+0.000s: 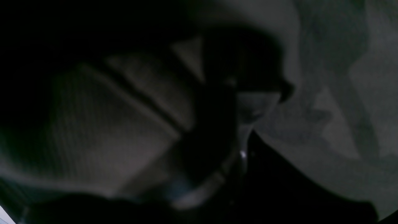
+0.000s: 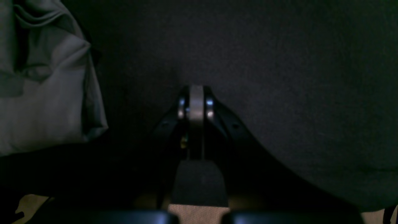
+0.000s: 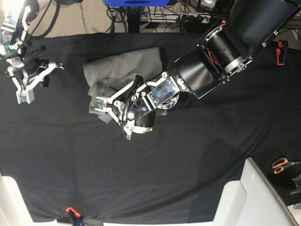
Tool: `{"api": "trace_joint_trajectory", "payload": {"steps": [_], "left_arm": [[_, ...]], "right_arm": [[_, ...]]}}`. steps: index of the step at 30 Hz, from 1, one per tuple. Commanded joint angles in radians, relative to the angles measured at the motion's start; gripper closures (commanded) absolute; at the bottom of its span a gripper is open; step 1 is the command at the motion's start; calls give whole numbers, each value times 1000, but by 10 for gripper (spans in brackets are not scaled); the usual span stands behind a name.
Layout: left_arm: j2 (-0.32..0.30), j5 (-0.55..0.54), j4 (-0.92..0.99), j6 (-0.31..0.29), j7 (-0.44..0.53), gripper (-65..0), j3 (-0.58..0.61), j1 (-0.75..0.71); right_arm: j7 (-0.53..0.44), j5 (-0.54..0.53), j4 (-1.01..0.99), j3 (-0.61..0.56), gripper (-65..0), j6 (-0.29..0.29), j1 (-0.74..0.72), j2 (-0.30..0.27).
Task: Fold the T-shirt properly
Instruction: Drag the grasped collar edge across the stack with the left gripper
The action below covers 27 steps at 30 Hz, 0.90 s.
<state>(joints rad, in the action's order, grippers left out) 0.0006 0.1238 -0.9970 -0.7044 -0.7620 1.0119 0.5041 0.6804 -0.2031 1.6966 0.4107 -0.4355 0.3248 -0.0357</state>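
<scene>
A grey T-shirt (image 3: 123,70) lies bunched in a loose heap on a black table cloth (image 3: 188,165), toward the near side of the table and a little to my right of its middle. My left arm reaches across from the near corner, and my left gripper (image 3: 100,105) sits at the far edge of the heap. In the left wrist view its jaws stand narrow with grey, ribbed-looking cloth (image 1: 130,102) pinched between them, so it is holding the T-shirt; that view is dark and blurred.

My right gripper (image 2: 196,93) is well apart from the shirt, over bare black cloth near the table's edge on my right side. Its two fingers are pressed together with nothing between them. In the right wrist view a wrinkled part of the shirt (image 2: 46,93) shows off to one side.

Orange-handled scissors (image 3: 282,165) lie at the cloth's edge on my left.
</scene>
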Motion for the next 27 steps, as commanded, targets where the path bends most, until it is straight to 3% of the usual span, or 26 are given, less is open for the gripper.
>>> {"api": "trace_joint_trajectory", "payload": {"steps": [1,14,19,27], "left_arm": [[12,0,-9,6,11,0,0,23],[39,1,-15,6,12,0,8,35],[39,0,-29,6,12,0,106,41],[34,0,-35,6,12,0,66,41]], "right_arm": [[-17,-9,16,3,0,-3,-6,-11],[-17,-9,16,3,0,-3,-6,-11],[-17,-9,16,4,0,-3,-5,-11],[-17,-8,16,6,0,-3,-3,-13]]}}
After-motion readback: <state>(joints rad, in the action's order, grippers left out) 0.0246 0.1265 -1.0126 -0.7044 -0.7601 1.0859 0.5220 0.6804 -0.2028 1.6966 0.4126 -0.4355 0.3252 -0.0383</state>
